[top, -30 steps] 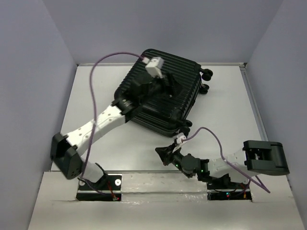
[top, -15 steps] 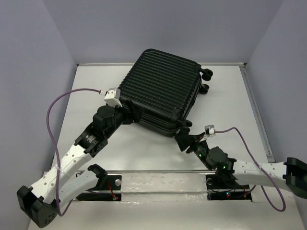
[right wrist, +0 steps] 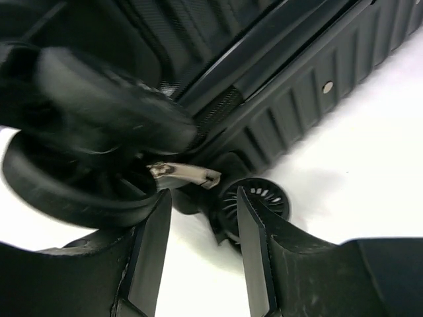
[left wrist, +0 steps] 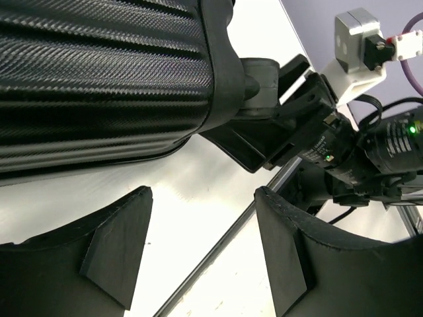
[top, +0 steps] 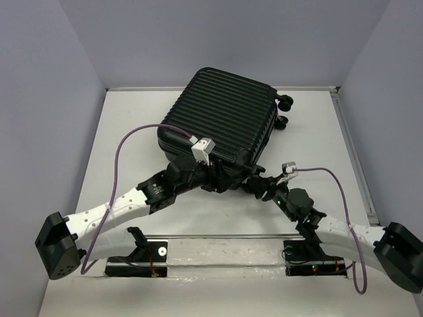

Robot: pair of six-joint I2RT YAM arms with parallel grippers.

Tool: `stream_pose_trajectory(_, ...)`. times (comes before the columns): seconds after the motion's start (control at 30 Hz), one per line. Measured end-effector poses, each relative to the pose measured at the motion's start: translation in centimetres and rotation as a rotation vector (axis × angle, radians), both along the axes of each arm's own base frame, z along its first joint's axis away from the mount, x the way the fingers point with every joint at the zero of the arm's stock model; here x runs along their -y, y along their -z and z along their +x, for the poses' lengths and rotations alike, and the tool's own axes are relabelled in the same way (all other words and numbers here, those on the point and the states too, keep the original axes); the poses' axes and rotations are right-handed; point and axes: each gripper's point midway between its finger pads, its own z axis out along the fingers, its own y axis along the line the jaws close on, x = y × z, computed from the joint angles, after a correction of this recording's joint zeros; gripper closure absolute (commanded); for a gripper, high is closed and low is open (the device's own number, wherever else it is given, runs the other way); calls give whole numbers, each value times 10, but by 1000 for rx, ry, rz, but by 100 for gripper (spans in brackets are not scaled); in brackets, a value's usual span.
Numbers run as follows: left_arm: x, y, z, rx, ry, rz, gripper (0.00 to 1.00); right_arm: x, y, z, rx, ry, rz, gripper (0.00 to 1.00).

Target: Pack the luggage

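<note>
The luggage [top: 221, 122] is a black ribbed hard-shell suitcase lying shut on the table, with wheels at its right side. Both grippers meet at its near corner. My left gripper [top: 217, 181] is low at that corner and open, and its wrist view shows the table and a metal rail between the fingers [left wrist: 201, 205], with the luggage shell [left wrist: 99, 79] just above. My right gripper [top: 255, 185] is open too. In its wrist view the gripper [right wrist: 201, 198] is just below a pale zipper pull [right wrist: 188, 175] and beside a spoked wheel [right wrist: 259, 200], gripping neither.
Grey walls enclose the white table [top: 310, 132] at the back and both sides. A metal rail [top: 225, 236] crosses the near edge between the arm bases. Purple cables loop from both wrist cameras. Two more wheels [top: 284, 112] stick out at the luggage's far right corner.
My left arm came off the lid, went round the luggage's left side and is now at its near corner. My right gripper opened and moved up to the near wheel.
</note>
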Motion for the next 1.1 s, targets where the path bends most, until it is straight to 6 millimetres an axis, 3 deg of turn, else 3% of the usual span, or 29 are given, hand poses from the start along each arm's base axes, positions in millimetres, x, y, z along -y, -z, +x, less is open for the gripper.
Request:
stream_pose_trajectory(0.13, 8, 3, 0, -4, 19, -7, 26, 3, 11, 7, -16, -44, -39, 49)
stream_pose_trajectory(0.3, 18, 10, -2, -14, 44, -1, 27, -9, 35, 4, -62, -147, -103, 48)
stream_pose_trajectory(0.47, 26, 10, -1, -16, 56, -3, 27, -19, 32, 4, -22, -215, -109, 45)
stream_pose_trajectory(0.73, 37, 3, -2, -18, 64, -34, 30, -29, 5, 1, 99, -283, -85, 40)
stream_pose_trajectory(1.1, 59, 4, -1, -54, 58, -66, 29, -46, -4, -2, 149, -372, -71, 54)
